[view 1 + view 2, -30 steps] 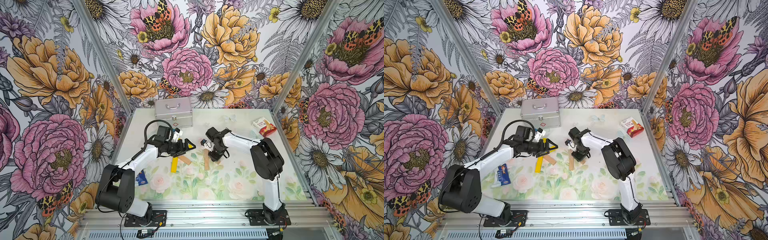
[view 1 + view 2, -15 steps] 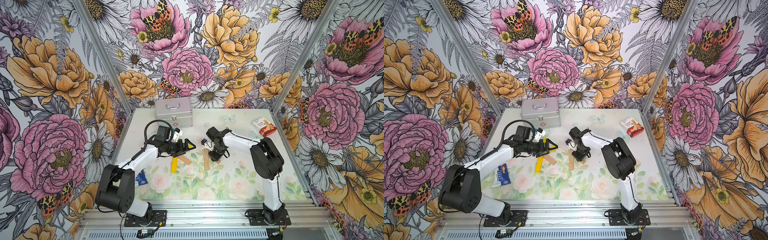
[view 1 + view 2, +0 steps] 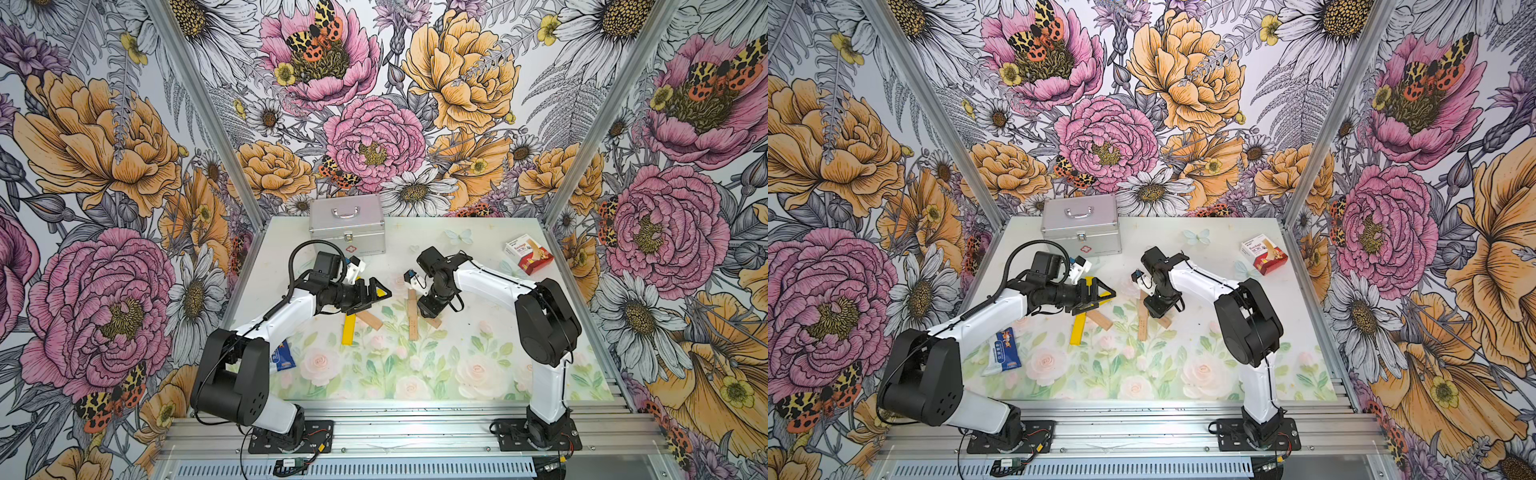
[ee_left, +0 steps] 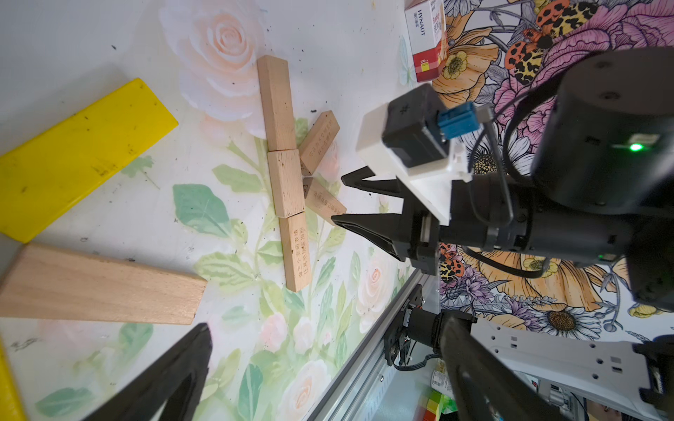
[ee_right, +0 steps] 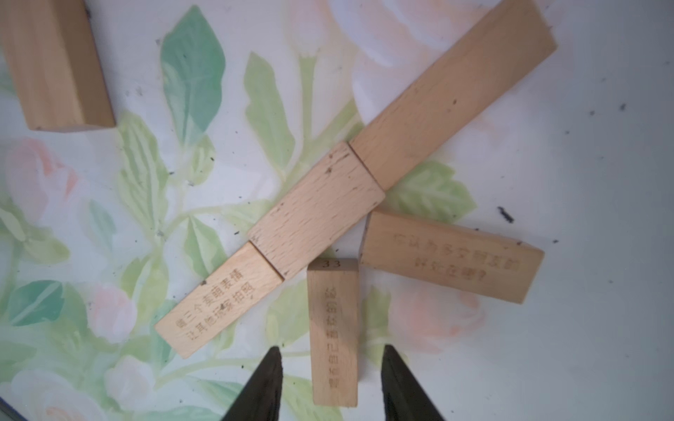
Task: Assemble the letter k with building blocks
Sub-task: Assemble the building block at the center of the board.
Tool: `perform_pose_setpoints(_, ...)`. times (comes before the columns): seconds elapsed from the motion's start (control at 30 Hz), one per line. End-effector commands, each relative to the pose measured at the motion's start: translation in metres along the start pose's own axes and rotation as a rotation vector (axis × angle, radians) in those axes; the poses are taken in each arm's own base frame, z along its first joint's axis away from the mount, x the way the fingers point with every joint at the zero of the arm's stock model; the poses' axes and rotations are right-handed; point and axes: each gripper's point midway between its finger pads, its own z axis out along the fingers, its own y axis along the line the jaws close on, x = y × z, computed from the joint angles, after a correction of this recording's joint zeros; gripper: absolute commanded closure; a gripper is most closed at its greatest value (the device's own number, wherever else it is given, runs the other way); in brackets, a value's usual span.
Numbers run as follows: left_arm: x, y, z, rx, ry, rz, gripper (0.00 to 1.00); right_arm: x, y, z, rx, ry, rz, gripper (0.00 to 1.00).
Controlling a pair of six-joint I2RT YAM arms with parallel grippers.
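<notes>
Robot test booth, lab-type setup, not lived-in room. Two white-and-black robot arms, left arm [image 3: 282,316] and right arm [image 3: 490,282], bolted through black plates onto slotted aluminium rail [image 3: 415,432] at front edge. Table [image 3: 478,374] with rose-print mat, boxed on three sides by flower-print wall panels [image 3: 374,124] set in bare metal posts [image 3: 205,108]. Loose cables [image 3: 291,462] below rail.

Left arm [image 3: 291,316]: I have it stretched low, left gripper [image 3: 377,300] just in front of the silver case [image 3: 347,224], jaws wide apart.
Right arm [image 3: 486,280]: elbow bent, wrist pointing down, right gripper [image 3: 429,311] forward and right of the case, fingers [image 5: 271,379] parted.
</notes>
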Motion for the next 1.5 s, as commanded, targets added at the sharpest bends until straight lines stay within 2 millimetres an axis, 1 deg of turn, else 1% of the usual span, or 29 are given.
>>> perform_pose_setpoints(0.0,-0.002,0.002,-0.002,-0.002,-0.007,0.012,0.01,-0.009,-0.002,-0.032,0.02,-0.088,0.031,0.53)
perform_pose_setpoints(0.07,-0.002,0.002,-0.002,-0.002,-0.007,0.012,0.01,-0.005,-0.01,-0.036,0.049,-0.089,0.059,0.54)
perform_pose_setpoints(0.17,-0.004,0.001,-0.002,0.0,-0.008,0.014,0.01,0.008,-0.02,-0.032,0.06,-0.065,0.115,0.68)
perform_pose_setpoints(0.27,-0.005,-0.002,0.0,0.002,-0.006,0.018,0.01,0.028,-0.026,-0.016,0.068,-0.011,0.164,0.71)
perform_pose_setpoints(0.4,-0.008,-0.003,0.001,0.005,-0.006,0.02,0.01,0.046,-0.023,0.007,0.043,0.027,0.196,0.75)
perform_pose_setpoints(0.67,-0.007,-0.006,0.005,0.004,0.004,0.022,0.01,0.05,-0.029,0.025,0.054,0.048,0.208,0.78)
perform_pose_setpoints(0.83,-0.005,-0.005,0.005,0.001,0.007,0.018,0.01,0.051,-0.037,0.03,0.073,0.059,0.213,0.79)
perform_pose_setpoints(1.0,-0.006,-0.005,0.006,0.001,0.008,0.017,0.01,0.052,-0.039,0.031,0.076,0.061,0.216,0.8)
perform_pose_setpoints(1.1,-0.006,-0.006,0.005,0.002,0.006,0.018,0.01,0.051,-0.039,0.029,0.08,0.055,0.216,0.81)
perform_pose_setpoints(1.37,-0.004,-0.005,0.006,0.003,0.012,0.02,0.01,0.05,-0.049,0.003,0.141,0.004,0.247,0.81)
perform_pose_setpoints(1.47,-0.004,-0.004,0.007,0.003,0.015,0.021,0.01,0.048,-0.047,-0.005,0.136,-0.015,0.252,0.81)
